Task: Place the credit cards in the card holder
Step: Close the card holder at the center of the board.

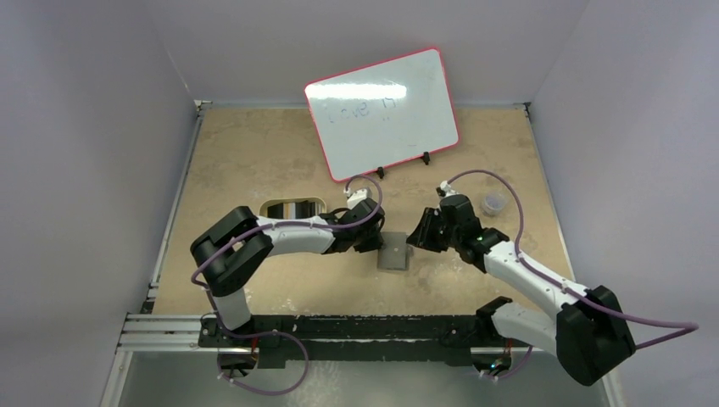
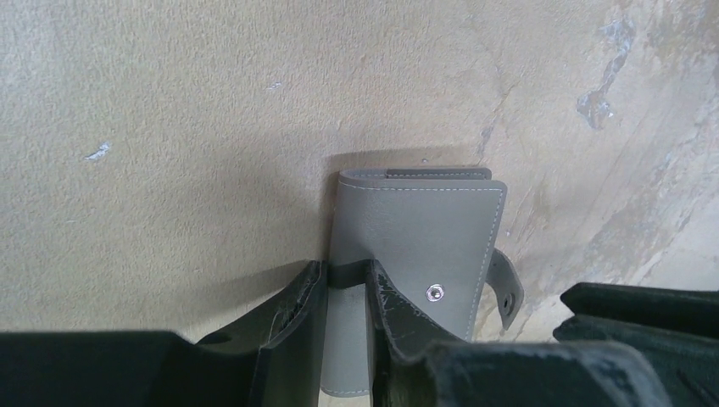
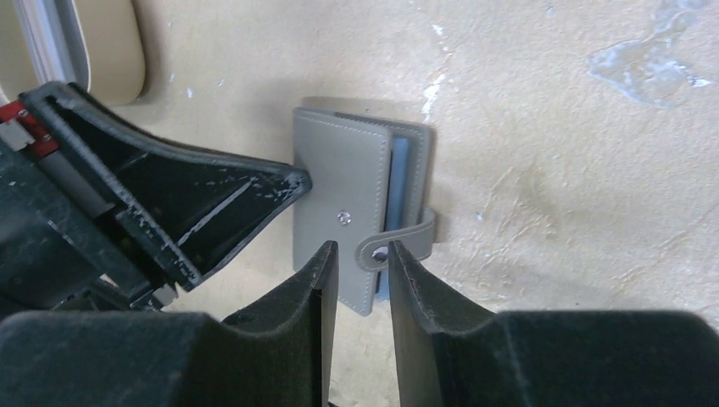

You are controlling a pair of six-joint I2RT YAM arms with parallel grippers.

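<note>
On surface (image 1: 254,161), apparently opening card holder (image 3: 339,174) — left tool (image 2: 346,275) narrow, grip unclear; right tool (image 3: 360,254) parted above tab (image 3: 420,237); next move likely called for swinging it open.

We see the card holder (image 2: 424,246) in matt grey, leather-like material with pale stitching and a shiny metal snap stud (image 2: 435,292). The counter (image 2: 169,127) looks rough and tan, with worn pale patches. The left end effector (image 2: 346,275) has matt black fingers (image 2: 292,339), scuffed at the edges.

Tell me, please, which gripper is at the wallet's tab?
The right gripper: the tab lies below its jaws, whereas the left gripper straddles the opposite edge of the wallet.
</note>
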